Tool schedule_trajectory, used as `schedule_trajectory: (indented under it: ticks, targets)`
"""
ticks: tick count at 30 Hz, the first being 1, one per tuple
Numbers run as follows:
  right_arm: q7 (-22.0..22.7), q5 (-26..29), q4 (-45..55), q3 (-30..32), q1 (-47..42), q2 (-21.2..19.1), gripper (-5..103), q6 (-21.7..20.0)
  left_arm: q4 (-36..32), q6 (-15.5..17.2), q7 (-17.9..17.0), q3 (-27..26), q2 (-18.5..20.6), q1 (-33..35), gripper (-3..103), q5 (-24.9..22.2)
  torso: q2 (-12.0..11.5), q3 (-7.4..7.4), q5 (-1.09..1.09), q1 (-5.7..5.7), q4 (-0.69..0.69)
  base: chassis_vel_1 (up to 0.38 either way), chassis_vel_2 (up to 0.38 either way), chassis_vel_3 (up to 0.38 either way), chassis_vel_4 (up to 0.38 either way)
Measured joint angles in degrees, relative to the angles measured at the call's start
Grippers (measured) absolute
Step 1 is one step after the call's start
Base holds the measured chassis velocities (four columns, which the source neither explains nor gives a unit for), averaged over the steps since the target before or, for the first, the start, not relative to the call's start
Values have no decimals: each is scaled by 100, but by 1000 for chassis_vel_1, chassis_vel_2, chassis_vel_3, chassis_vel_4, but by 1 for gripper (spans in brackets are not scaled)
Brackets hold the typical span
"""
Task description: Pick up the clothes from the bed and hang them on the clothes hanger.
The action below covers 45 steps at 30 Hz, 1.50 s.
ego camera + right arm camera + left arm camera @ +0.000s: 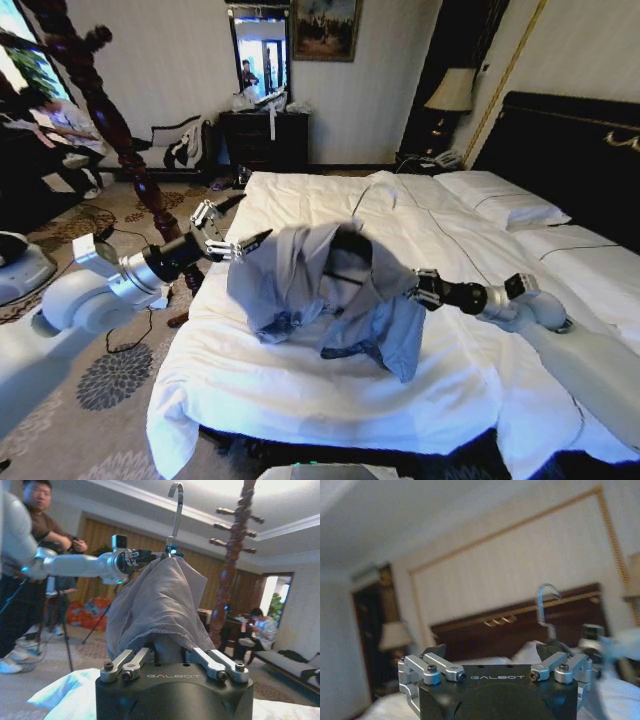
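Shirt draped over the hanger, held up by our right arm alone

The clothes (320, 290) hang above the bed (300, 400) near its foot edge, draped over the clothes hanger (175, 510); our left gripper (235, 245) is open and empty on one side, our right gripper (420, 290) holds up the hanger and shirt opposite.

Layout: garment suspended over the bed by the right gripper.
The clothes (320, 290) hang above the bed (480, 300); left gripper (240, 245) at their left, right gripper (410, 288) at their right; headboard (580, 150) far right.
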Motion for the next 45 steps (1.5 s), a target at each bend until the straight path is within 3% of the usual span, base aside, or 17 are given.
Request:
schedule_trajectory:
  ticks: [5,9,18,27,30,31,34,37,43,45]
  targets:
    - [-232,-103,24,-1,26,-42,19,0,-276,146,291,255,423,126,100,-155,0,0,0,0,0,0,0,0,0]
    - [-350,-179,84,-10,40,-42,19,0,-299,232,416,438,546,150,100,-134,1,0,0,0,0,0,0,0,0]
    - [-657,-473,218,63,36,14,19,40,-139,307,635,912,681,149,102,227,0,0,-1,0,0,0,0,0,0]
    - [-698,-645,191,91,122,96,19,74,-139,481,993,1201,890,76,95,699,1,0,0,0,0,0,0,0,0]
    - [-649,-687,189,100,103,114,19,87,-137,495,1115,1211,879,60,82,1086,1,0,0,0,0,0,0,0,0]
    - [-649,-687,189,100,103,114,19,87,-137,495,1115,1211,879,60,82,1086,1,0,0,0,0,0,0,0,0]
    - [-641,-702,200,98,113,118,19,92,-130,570,1190,1224,819,61,66,1186,1,0,0,0,0,0,0,0,0]
    - [-636,-715,256,65,138,118,19,92,-124,606,1254,1254,759,56,60,1211,1,0,0,0,0,0,0,0,0]
    - [-526,-778,417,50,127,78,19,110,-24,684,1524,1300,635,65,34,1372,0,0,0,-1,0,0,0,0,0]
    - [-509,-792,437,54,121,66,19,119,-5,684,1579,1300,624,65,34,1411,0,0,0,0,0,0,0,0,0]
